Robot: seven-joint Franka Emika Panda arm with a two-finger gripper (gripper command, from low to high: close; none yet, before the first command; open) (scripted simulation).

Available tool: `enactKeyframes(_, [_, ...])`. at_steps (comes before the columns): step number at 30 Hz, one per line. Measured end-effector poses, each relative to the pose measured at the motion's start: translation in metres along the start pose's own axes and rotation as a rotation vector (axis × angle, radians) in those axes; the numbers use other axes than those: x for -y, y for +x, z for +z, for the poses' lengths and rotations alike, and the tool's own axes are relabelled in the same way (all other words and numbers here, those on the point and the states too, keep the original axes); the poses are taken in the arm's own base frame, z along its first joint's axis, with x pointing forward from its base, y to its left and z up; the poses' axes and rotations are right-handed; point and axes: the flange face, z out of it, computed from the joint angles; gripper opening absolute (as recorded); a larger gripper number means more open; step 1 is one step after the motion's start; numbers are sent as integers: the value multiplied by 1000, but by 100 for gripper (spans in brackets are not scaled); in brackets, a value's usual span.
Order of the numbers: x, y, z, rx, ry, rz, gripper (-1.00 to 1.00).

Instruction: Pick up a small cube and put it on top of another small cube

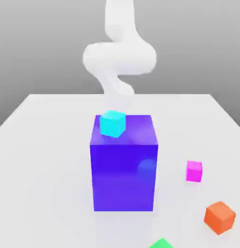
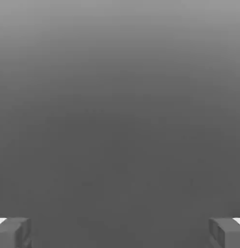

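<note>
Your gripper [image 2: 120,232] is standing wide, its grey blocky fingertips [image 2: 12,232] gripping nothing. You are seeing the small matte magenta cube [image 1: 194,171] sitting on the white table [image 1: 39,169], near the glossy blue-purple block [image 1: 123,167]; the small green cube [image 1: 162,243] is lying nearer the camera.

Glossy blue-purple block [image 1: 123,164] catches reflections; magenta cube [image 1: 194,171] and white table [image 1: 44,160] look smooth, matt

Probably a simulated test bench: plain white table [image 1: 44,145], featureless grey backdrop, flat-coloured blocks.
</note>
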Motion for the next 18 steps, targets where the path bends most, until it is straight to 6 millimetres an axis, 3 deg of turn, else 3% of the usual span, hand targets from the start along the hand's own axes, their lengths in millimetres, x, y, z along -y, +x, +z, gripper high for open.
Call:
enactKeyframes(4, [13, -52, 82, 147, -11, -163, 0])
enactKeyframes(9, [17, -138, 162, 312, -27, -374, 0])
enactKeyframes(13, [7, -217, 210, 434, -42, -553, 0])
enactKeyframes(18, [-24, -317, 250, 574, -65, -786, 0])
